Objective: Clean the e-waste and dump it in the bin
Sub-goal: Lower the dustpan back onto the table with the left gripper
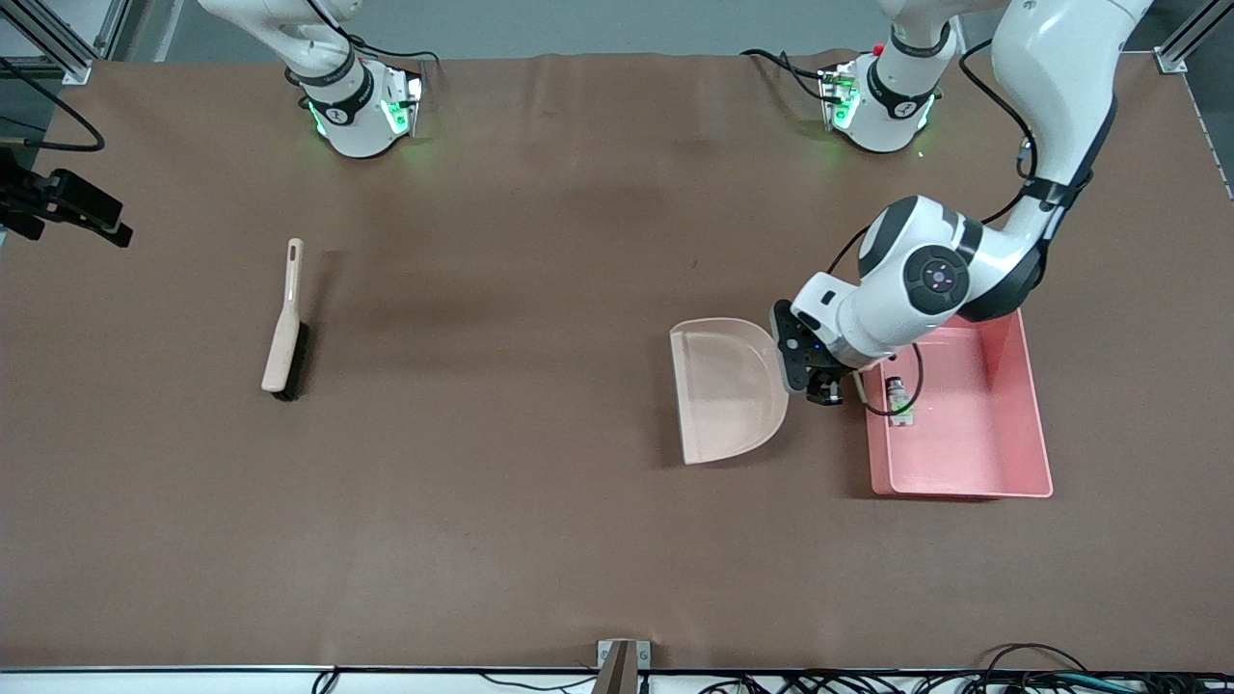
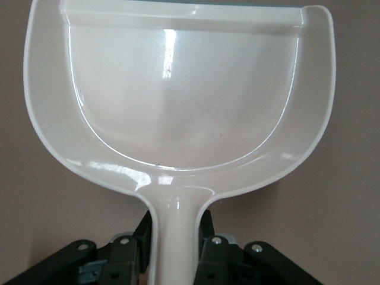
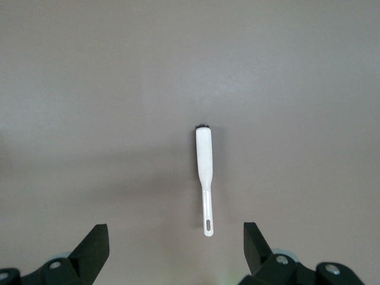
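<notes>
The dustpan (image 1: 725,388) is held above the table (image 1: 540,520) just beside the bin (image 1: 1022,453), toward the right arm's end from it, with the left end effector (image 1: 827,386) closed on its handle between the two. One piece of e-waste (image 1: 898,397) lies in the bin near the wall closest to the dustpan. The brush (image 1: 284,328) lies well apart toward the right arm's end, under the raised right end effector (image 3: 177,249).

Front view: high, facing both bases, whole bench (image 1: 540,540). Left wrist view: close above held dustpan (image 2: 178,101), ahead of left hand (image 2: 175,249). Right wrist view: high, straight down on brush (image 3: 203,166), shared with front view.
</notes>
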You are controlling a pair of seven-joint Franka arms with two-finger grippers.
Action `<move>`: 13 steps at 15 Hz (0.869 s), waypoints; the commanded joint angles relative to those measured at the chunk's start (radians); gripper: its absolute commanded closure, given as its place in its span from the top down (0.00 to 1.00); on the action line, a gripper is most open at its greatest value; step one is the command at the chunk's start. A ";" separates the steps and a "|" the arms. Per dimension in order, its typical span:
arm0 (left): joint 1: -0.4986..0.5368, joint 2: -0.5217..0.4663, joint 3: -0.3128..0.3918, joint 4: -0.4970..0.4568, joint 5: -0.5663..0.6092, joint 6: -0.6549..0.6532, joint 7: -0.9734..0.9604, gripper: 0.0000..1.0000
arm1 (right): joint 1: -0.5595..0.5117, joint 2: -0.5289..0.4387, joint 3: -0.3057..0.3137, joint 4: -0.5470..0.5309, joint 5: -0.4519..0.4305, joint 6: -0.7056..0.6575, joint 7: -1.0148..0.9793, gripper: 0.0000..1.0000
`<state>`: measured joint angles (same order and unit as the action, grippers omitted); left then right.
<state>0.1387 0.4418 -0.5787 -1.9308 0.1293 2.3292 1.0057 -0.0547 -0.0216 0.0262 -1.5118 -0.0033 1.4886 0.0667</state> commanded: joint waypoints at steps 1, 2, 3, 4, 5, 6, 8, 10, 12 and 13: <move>-0.030 0.009 0.028 -0.016 -0.007 0.035 0.047 0.00 | -0.005 0.008 0.007 0.010 0.045 0.038 0.007 1.00; -0.036 0.017 0.029 -0.019 -0.007 0.039 0.050 0.00 | -0.004 0.008 0.006 0.013 0.063 0.038 0.007 1.00; -0.047 0.032 0.030 -0.019 -0.005 0.054 0.053 0.00 | -0.002 0.008 0.007 0.012 0.063 0.036 0.001 1.00; -0.053 0.040 0.037 -0.020 -0.005 0.065 0.054 0.00 | 0.006 0.006 0.008 0.010 0.063 0.030 0.001 1.00; -0.068 0.047 0.054 -0.022 -0.005 0.074 0.054 0.00 | 0.013 0.005 0.008 0.010 0.062 0.027 0.007 1.00; -0.077 0.054 0.069 -0.027 -0.005 0.088 0.054 0.00 | 0.025 0.002 0.008 0.007 0.057 0.022 0.007 1.00; -0.090 0.058 0.091 -0.043 -0.005 0.123 0.056 0.00 | 0.035 0.002 0.008 -0.004 0.049 0.015 0.007 1.00; -0.111 0.067 0.111 -0.043 -0.005 0.143 0.054 0.00 | 0.039 -0.001 0.008 -0.014 0.048 0.015 0.004 1.00; -0.119 0.072 0.118 -0.043 -0.007 0.147 0.047 0.00 | 0.033 -0.003 0.004 -0.013 0.020 0.010 -0.002 1.00; -0.119 0.077 0.125 -0.043 -0.005 0.148 0.047 0.00 | 0.024 -0.003 -0.002 -0.013 -0.007 -0.020 -0.007 1.00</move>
<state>0.0351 0.5264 -0.4729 -1.9663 0.1294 2.4577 1.0426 -0.0163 -0.0138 0.0299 -1.5139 0.0246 1.4984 0.0665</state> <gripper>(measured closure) 0.665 0.000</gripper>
